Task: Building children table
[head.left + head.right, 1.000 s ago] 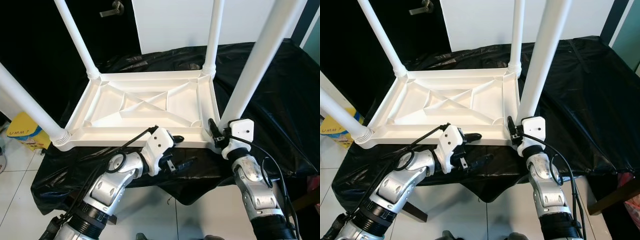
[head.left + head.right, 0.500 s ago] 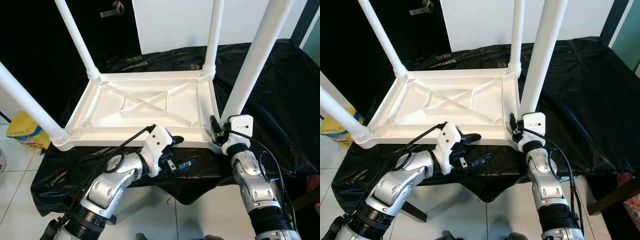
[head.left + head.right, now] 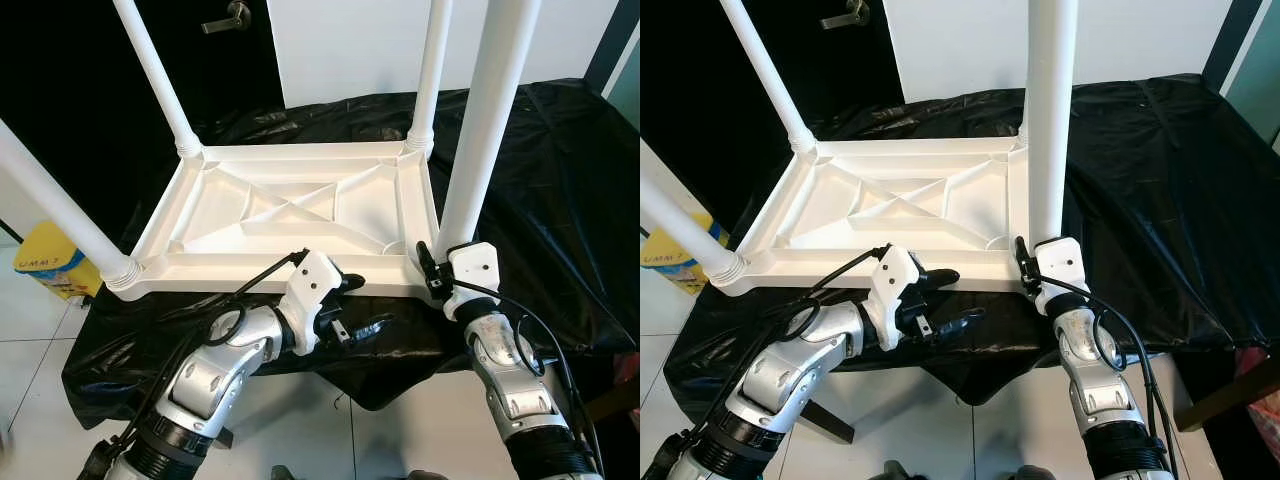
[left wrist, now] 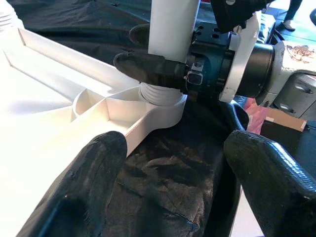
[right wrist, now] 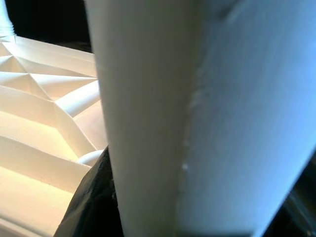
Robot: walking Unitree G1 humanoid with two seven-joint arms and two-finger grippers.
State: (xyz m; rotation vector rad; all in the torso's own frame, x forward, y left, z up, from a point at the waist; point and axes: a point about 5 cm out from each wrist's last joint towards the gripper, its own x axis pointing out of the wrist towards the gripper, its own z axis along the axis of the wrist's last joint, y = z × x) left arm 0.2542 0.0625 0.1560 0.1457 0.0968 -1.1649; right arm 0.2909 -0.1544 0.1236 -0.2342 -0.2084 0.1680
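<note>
While the right gripper [image 4: 163,69] clasps the near table leg [image 3: 485,120], it stands upright.

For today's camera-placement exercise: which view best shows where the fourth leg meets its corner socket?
The left wrist view: the leg enters its socket, with the right gripper closed around it. The eye views show that joint from above, partly masked by the gripper. The right wrist view shows the leg's shaft close up.

White table top [image 3: 290,205] and white legs [image 3: 485,110] seen on shiny black cover [image 3: 560,180]. Black fingers [image 4: 148,69] seen on silver arms [image 3: 215,375]. Yellow tub [image 3: 48,262] seen beside pale floor tiles [image 3: 30,340].
</note>
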